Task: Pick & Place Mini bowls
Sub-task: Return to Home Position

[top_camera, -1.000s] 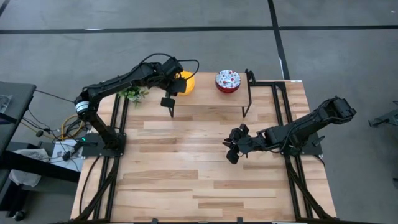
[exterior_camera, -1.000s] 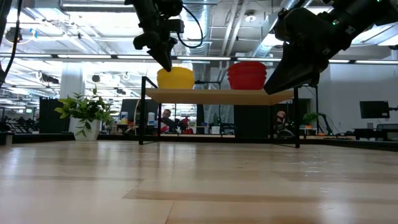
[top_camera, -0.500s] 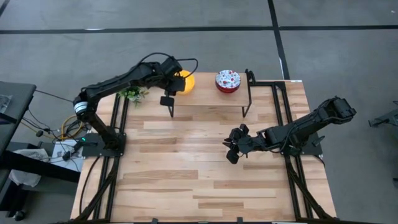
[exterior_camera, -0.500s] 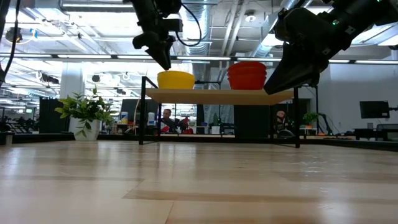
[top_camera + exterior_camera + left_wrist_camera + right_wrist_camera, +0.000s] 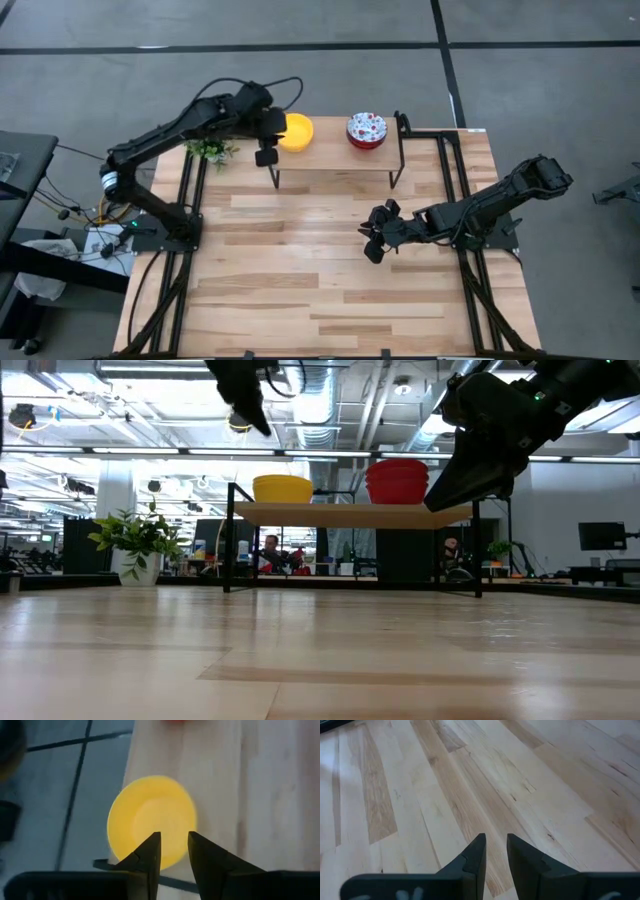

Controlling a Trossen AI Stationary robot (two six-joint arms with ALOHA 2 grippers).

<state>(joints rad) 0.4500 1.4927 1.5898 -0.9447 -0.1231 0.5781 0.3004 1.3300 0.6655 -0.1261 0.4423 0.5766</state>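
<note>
Hovering open and empty, the left hand (image 5: 173,852) is hanging above the yellow bowl (image 5: 296,131) sitting at the shelf's (image 5: 335,157) far-left edge.

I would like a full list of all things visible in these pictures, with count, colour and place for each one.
yellow bowl: one, plain bright yellow, on the left end of the shelf, nothing holding it
patterned bowls: a stack, exact count unclear, white floral inside and red outside, on the shelf's right part
shelf: one, light wood on dark legs, at the table's far edge
potted plant: one, green, beside the shelf's left end
table: one, light wood planks
left tool: one, dark, above the shelf's left end beside the yellow bowl, fingers apart and empty
right tool: one, dark, low over the table's middle right, empty, a narrow gap between its fingers
</note>
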